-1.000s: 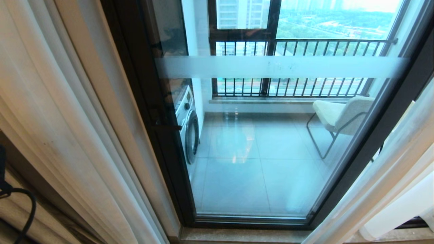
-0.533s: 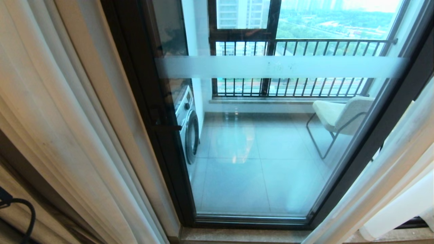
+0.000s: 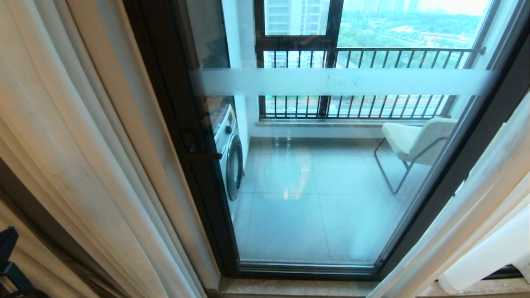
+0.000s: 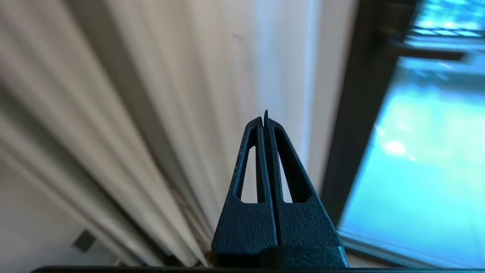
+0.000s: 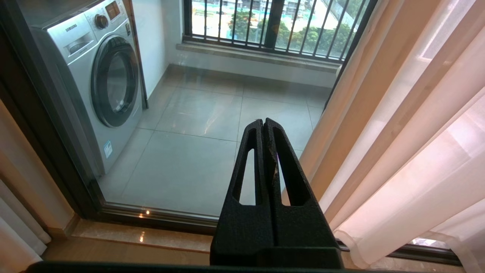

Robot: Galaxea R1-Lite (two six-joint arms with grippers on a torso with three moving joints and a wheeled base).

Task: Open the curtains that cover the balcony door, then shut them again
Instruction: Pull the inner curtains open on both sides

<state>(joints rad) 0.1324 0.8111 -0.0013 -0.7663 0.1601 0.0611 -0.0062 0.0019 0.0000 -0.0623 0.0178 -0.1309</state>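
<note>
The sheer white curtains are drawn apart: one panel (image 3: 62, 145) hangs bunched at the left, the other (image 3: 476, 207) at the right. Between them the balcony door (image 3: 314, 198) stands uncovered, its black frame and frosted stripe in full view. My left gripper (image 4: 264, 117) is shut on nothing, its tips just in front of the left panel's folds (image 4: 170, 94). A dark piece of my left arm (image 3: 8, 260) shows at the lower left corner. My right gripper (image 5: 263, 121) is shut and empty, parked low before the glass beside the right panel (image 5: 416, 151).
Behind the glass stand a washing machine (image 3: 230, 153) at the left, a pale chair (image 3: 418, 140) at the right, and a black-barred railing (image 3: 364, 51) at the back. A stone sill (image 3: 290, 287) runs below the door. Thicker beige drapes (image 3: 25, 248) hang at the far left.
At the lower left corner the black cable loop has sunk out of sight, and a dark blue piece of my left arm now shows there. Curtains and door are unchanged.
</note>
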